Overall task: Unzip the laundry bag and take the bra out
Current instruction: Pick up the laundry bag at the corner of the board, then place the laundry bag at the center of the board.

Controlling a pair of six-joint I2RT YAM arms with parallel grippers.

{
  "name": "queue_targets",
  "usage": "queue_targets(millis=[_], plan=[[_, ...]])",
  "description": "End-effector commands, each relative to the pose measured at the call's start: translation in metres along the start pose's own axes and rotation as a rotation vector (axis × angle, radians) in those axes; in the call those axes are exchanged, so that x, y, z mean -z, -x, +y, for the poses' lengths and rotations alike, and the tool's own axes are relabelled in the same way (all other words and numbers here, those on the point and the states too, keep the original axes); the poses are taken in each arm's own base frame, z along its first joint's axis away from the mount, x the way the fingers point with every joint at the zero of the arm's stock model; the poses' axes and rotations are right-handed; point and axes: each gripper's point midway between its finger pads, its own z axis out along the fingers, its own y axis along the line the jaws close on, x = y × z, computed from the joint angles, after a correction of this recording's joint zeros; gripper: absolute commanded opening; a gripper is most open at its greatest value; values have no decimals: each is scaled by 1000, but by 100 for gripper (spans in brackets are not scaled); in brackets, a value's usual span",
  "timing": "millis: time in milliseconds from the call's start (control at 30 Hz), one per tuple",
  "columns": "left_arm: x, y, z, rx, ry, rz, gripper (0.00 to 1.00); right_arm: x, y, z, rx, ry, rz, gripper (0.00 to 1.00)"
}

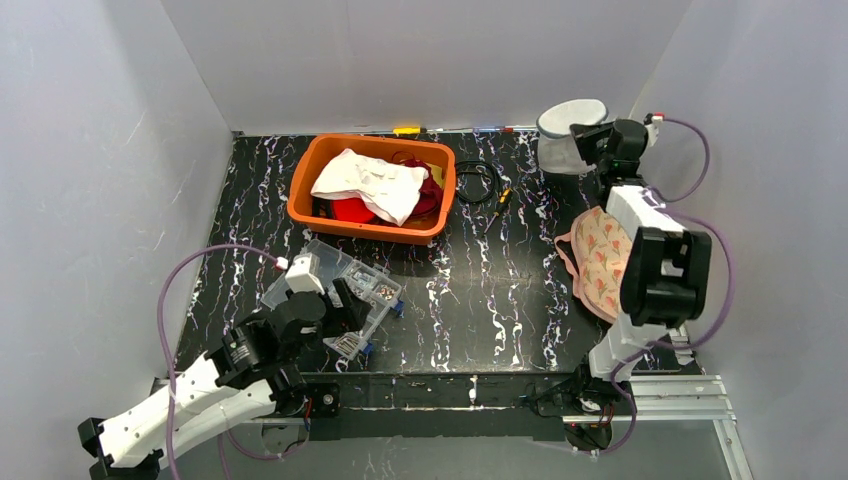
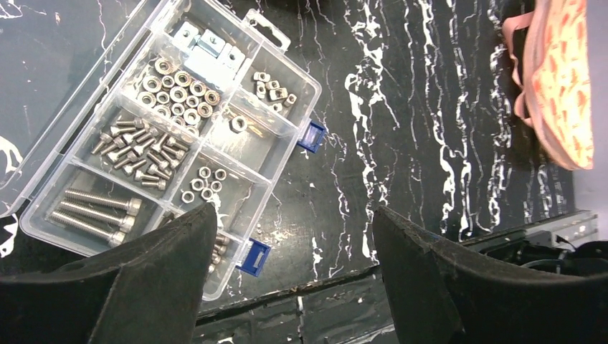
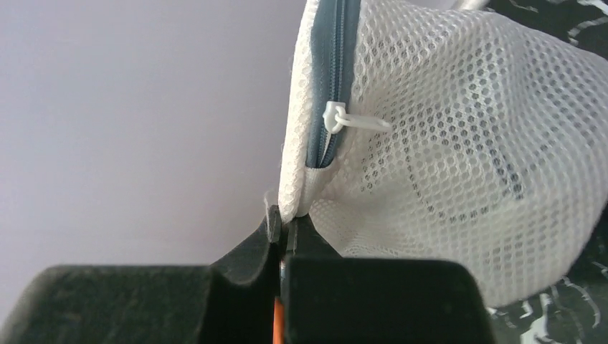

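Observation:
The white mesh laundry bag (image 1: pixel 565 130) stands at the back right corner of the table. In the right wrist view its mesh (image 3: pixel 466 143) fills the right side, with a grey zipper (image 3: pixel 331 72) and a white pull (image 3: pixel 344 120) partway down. My right gripper (image 3: pixel 287 218) is shut on the bag's seamed edge just below the zipper end; from above, the right gripper (image 1: pixel 590 148) sits against the bag. A peach floral fabric bag with straps lies on the table outside the laundry bag, partly under the right arm, and it also shows in the left wrist view. My left gripper (image 2: pixel 294 215) hangs open and holds nothing.
A clear organizer box (image 2: pixel 179 129) of screws and nuts lies under the left gripper (image 1: pixel 345 305). An orange basin (image 1: pixel 365 228) of clothes sits at the back centre. A black cable (image 1: pixel 475 180) and a small screwdriver (image 1: pixel 503 197) lie beside it. Grey walls close in three sides.

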Motion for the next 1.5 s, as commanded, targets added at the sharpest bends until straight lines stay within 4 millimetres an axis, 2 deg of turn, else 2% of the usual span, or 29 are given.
queue_targets(millis=[0,100,167,267,367,433,633,767,867,933,967,1067,1233,1333,1467], plan=[[15,12,-1,39,-27,-29,77,60,25,89,59,187,-30,1],[21,16,-4,44,-50,-40,77,100,20,113,92,217,-11,1],[24,19,-7,41,-61,-41,77,129,7,125,130,230,21,1],[25,20,-13,34,-70,-27,77,179,-24,140,168,289,94,1],[24,20,-22,33,-98,-12,77,231,-63,141,208,348,180,1],[22,19,-32,38,-137,-3,78,259,-88,129,246,365,237,1],[15,2,-72,30,-309,88,77,317,-152,59,283,342,445,1],[7,-13,-94,46,-404,146,76,338,-177,14,268,306,524,1],[-2,-25,-104,78,-446,186,76,346,-192,-17,244,272,565,1],[-9,-31,-109,107,-464,203,77,348,-200,-33,208,256,582,1],[-11,-41,-112,117,-482,241,77,350,-202,-38,176,254,585,1],[-19,-48,-121,152,-506,255,81,350,-210,-57,115,233,591,1],[-30,-52,-128,155,-438,220,89,350,-207,-67,51,231,549,1],[-36,-46,-138,170,-407,187,90,349,-210,-73,35,220,552,1],[-53,-41,-142,193,-337,155,90,350,-217,-82,43,191,582,1]])
